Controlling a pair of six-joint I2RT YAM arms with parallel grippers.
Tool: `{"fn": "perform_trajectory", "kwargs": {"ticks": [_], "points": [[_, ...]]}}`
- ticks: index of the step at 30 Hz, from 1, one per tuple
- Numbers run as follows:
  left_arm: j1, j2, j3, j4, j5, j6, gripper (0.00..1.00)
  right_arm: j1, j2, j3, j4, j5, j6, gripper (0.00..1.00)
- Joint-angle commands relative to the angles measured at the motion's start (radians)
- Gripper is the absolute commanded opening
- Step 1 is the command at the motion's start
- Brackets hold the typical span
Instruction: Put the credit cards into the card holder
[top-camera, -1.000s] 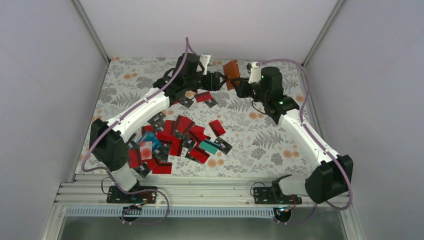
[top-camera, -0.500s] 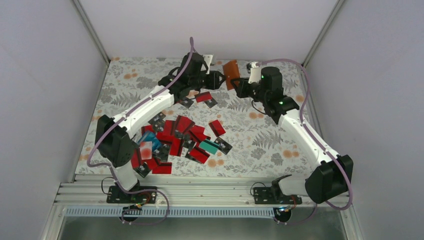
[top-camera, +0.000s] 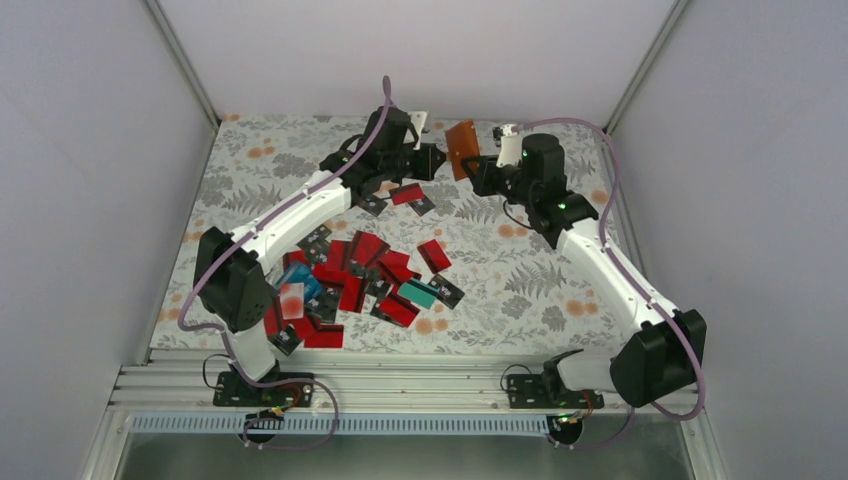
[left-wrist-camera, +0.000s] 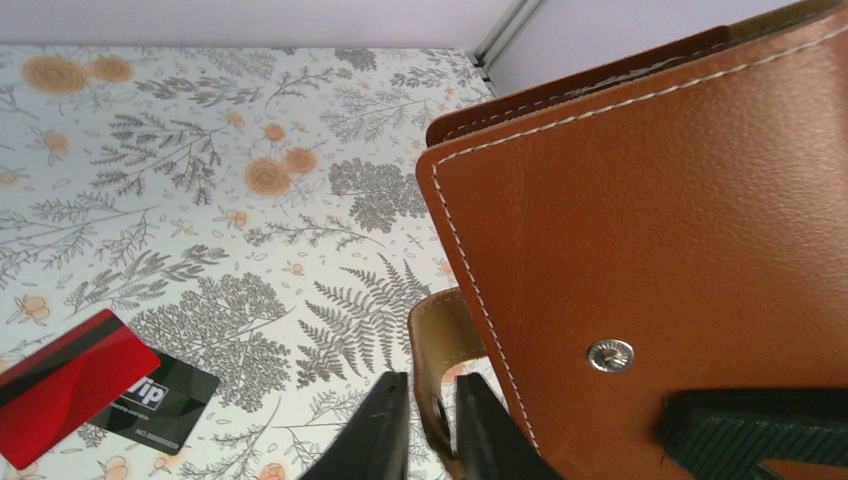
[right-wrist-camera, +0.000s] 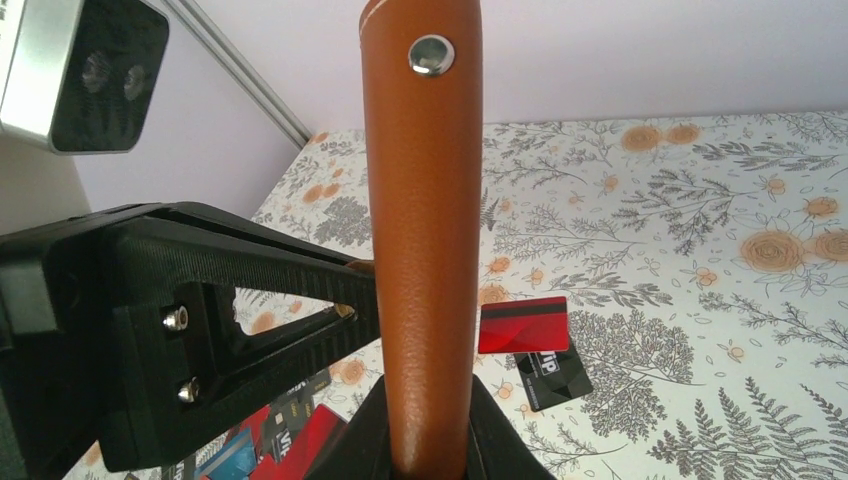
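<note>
Possibly the tan snap strap (left-wrist-camera: 430, 335) slips from the left end effector (left-wrist-camera: 432, 430) pinched on it, given opposed pulls — or the brown stitched-leather card holder (right-wrist-camera: 425, 250) twists out of the right end effector (right-wrist-camera: 425, 440) clamping one edge. Both arms reach far, wrists facing; holder upright above the surface (top-camera: 520, 270), red-and-black credit cards (top-camera: 350, 275) heaped nearer.

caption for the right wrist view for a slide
Right gripper holds the brown card holder upright, left gripper at its side, red and black cards on the floral table behind.
</note>
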Motion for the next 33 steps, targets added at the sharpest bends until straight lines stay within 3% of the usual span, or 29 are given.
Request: {"fn": "perform_trajectory", "kwargs": {"ticks": [1, 12, 24, 29, 33], "points": [[-0.003, 0.018, 0.022, 0.043, 0.001, 0.013, 0.06, 0.009, -0.016, -0.015, 0.038, -0.004, -0.01, 0.04], [-0.002, 0.066, -0.046, 0.054, -0.008, -0.005, 0.02, -0.028, 0.057, -0.137, 0.06, -0.002, 0.063, 0.04], [-0.002, 0.214, -0.106, 0.075, 0.008, -0.02, 0.02, -0.046, 0.272, -0.28, 0.165, -0.095, 0.165, 0.05], [-0.003, 0.261, -0.105, 0.061, 0.008, -0.016, 0.02, -0.055, 0.339, -0.274, 0.144, -0.087, 0.165, 0.17], [-0.003, 0.277, -0.102, 0.038, 0.005, -0.008, 0.02, -0.067, 0.399, -0.279, 0.117, -0.083, 0.159, 0.32]]}}
